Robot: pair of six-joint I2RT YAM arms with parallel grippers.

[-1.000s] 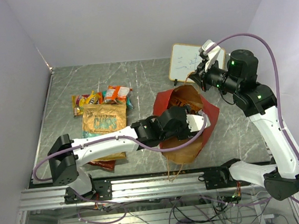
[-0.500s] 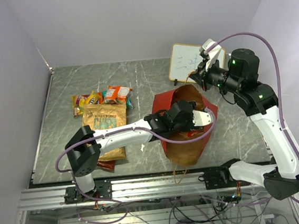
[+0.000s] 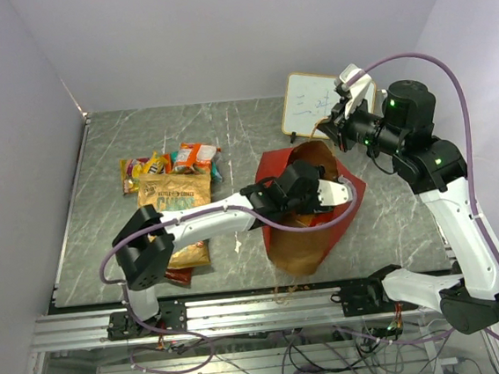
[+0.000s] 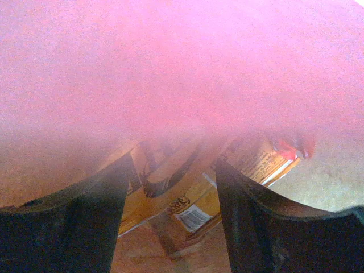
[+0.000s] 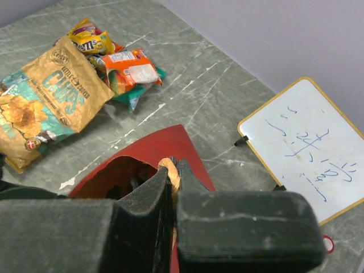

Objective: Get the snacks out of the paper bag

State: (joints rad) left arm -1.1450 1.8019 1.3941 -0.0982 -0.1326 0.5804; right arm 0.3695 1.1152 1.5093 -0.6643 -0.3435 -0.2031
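Blurring pink, the paper bag holds a snack.

Robotics lab bench: aluminium rail, tangled cables beneath, plain partition walls around a grey tabletop.

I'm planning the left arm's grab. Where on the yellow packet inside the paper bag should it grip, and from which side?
Likely the yellow packet's middle, straight in through the paper bag's mouth: it lies slanted on the bag floor, framed by the open left gripper, and the walls block other sides.
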